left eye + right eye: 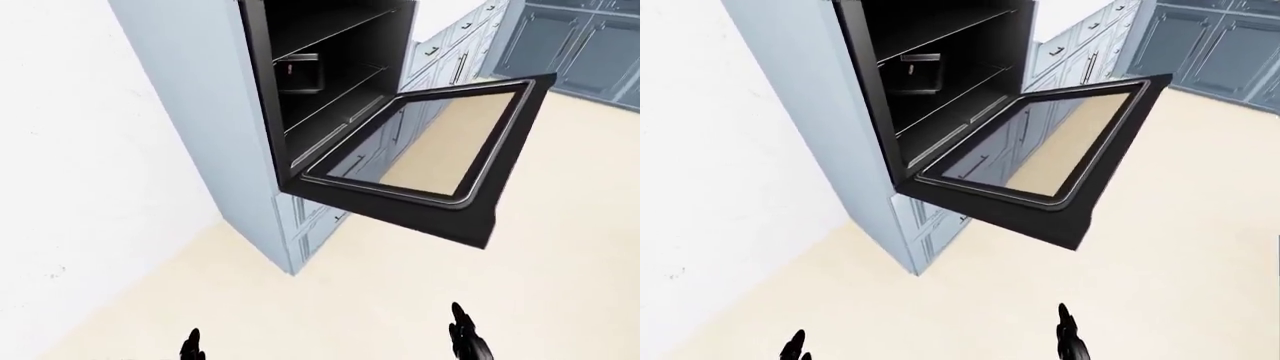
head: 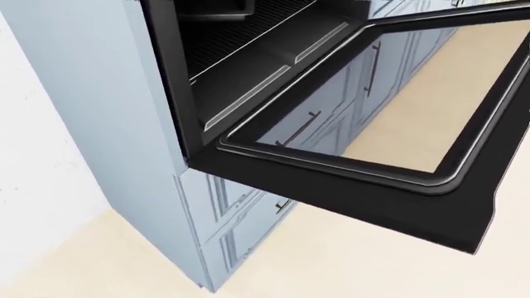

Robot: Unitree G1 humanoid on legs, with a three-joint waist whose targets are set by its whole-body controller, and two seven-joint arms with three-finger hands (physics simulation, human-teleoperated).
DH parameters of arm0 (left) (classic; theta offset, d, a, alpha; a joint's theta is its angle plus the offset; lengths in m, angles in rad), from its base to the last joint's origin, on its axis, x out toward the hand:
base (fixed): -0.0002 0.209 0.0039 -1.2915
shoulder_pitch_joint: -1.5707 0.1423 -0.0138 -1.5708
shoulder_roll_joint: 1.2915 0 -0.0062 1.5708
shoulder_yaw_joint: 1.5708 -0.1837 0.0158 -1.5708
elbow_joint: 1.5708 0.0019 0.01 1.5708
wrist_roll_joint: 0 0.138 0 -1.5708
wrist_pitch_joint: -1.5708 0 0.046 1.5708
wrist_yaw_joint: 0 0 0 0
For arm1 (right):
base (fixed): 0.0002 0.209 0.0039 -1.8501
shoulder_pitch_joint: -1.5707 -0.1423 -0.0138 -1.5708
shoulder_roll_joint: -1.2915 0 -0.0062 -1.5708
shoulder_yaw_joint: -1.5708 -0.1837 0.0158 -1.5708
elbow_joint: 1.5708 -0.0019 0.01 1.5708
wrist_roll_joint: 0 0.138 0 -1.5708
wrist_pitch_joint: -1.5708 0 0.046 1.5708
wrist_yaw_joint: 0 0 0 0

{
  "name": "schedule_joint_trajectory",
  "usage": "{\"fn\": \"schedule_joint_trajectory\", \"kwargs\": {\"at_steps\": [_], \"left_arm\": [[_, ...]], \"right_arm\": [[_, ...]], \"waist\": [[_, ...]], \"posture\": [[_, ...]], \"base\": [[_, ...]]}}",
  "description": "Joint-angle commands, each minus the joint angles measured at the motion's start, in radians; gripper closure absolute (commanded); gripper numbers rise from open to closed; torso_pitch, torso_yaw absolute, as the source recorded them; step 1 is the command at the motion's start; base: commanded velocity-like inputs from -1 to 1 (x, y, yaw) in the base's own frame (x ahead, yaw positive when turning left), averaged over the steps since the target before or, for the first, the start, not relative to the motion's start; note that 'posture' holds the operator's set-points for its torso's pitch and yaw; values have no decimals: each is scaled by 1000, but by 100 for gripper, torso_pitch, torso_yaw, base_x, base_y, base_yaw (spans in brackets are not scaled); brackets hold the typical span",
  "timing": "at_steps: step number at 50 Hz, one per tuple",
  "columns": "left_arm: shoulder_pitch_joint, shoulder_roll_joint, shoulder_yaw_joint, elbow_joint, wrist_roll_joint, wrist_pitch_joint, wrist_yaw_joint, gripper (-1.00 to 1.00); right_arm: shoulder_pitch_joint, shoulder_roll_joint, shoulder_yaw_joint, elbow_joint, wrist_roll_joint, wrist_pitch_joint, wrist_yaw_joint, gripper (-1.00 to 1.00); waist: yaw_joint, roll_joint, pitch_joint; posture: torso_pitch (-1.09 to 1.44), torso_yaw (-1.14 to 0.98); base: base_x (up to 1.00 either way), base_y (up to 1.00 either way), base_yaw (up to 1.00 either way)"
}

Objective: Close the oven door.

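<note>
The black oven door (image 1: 400, 211) hangs fully open, lying flat and sticking out of the tall pale-blue cabinet (image 1: 200, 112). Its glass pane (image 2: 389, 105) shows the floor and cupboards beneath. Behind it the dark oven cavity (image 1: 320, 67) holds wire racks and a small dark pan. Both hands show only as black fingertips at the bottom edge of the eye views, well below the door and apart from it. My left hand (image 1: 192, 346) and my right hand (image 1: 467, 337) have fingers pointing up, open, with nothing in them.
A white wall (image 1: 80, 187) runs along the left of the cabinet. A drawer with a bar handle (image 2: 280, 203) sits under the oven. Blue lower cupboards (image 1: 570, 45) line the top right. Beige floor (image 1: 560, 270) spreads beneath the door.
</note>
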Motion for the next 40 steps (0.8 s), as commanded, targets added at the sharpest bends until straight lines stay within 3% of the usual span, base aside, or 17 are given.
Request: {"fn": "schedule_joint_trajectory", "kwargs": {"at_steps": [1, 2, 3, 12, 16, 18, 20, 24, 28, 30, 33, 34, 35, 36, 40], "left_arm": [[-7, 14, 6, -15, -4, -18, 2, -100], [-4, 11, 5, -15, -3, -23, 5, -100], [-2, 9, 3, -15, -2, -26, 7, -100], [-8, 17, 6, -15, -5, -16, 0, -100], [-9, 18, 13, -14, 0, -14, -2, -100], [-11, 19, 16, -14, 2, -13, -3, -100], [-10, 19, 18, -14, 6, -14, -3, -100], [-14, 21, 25, -14, 9, -9, -6, -100], [-11, 19, 28, -14, 13, -12, -6, -100], [-11, 17, 28, -15, 15, -13, -4, -100], [-10, 15, 27, -15, 15, -17, -2, -100], [-9, 13, 26, -15, 15, -19, 0, -100], [-6, 9, 22, -16, 14, -24, 3, -100], [-6, 8, 20, -16, 11, -25, 3, -100], [-1, 5, 11, -16, 4, -33, 6, -100]], "right_arm": [[-10, -2, 0, -15, 0, -21, 2, -100], [-10, -2, -1, -15, 0, -21, 3, -100], [-11, -2, -2, -16, 1, -21, 4, -100], [-9, -2, -2, -15, -4, -21, 0, -100], [-9, -2, -2, -15, -4, -22, 0, -100], [-9, -2, -2, -15, -5, -21, 0, -100], [-8, -2, -2, -15, -5, -22, 0, -100], [-9, -2, -2, -15, -5, -21, 0, -100], [-6, -1, -1, -15, -8, -23, -2, -100], [-7, -1, -1, -15, -8, -22, -2, -100], [-10, -2, -3, -15, -6, -21, 0, -100], [-10, -2, -3, -15, -6, -21, 0, -100], [-11, -2, -3, -16, -5, -21, 1, -100], [-13, -2, -2, -16, -4, -21, 1, -100], [-11, -1, -1, -16, -3, -24, 3, -100]], "waist": [[4, 30, -20], [6, 18, -23], [12, 1, -11], [17, -50, -2], [23, -102, -3], [20, -155, -17], [10, -122, -8], [7, -107, -8], [6, -71, 1], [3, -41, 1], [4, 30, -9], [13, -17, -6], [9, -4, -6], [15, -5, -2], [18, -30, -4]], "posture": [[0, 0], [0, 0], [0, 0], [0, 0], [0, 0], [0, 0], [0, 0], [0, 0], [0, 0], [0, 0], [0, 0], [0, 0], [0, 0], [0, 0], [0, 0]], "base": [[5, 12, 0], [5, 12, 0], [5, 13, 0], [9, 5, 0], [14, 0, 0], [14, 0, 0], [14, 0, 0], [14, 0, 0], [14, 0, 0], [14, 0, 0], [15, 0, 0], [15, 0, 0], [14, 0, 0], [15, 0, 0], [14, 0, 0]]}}
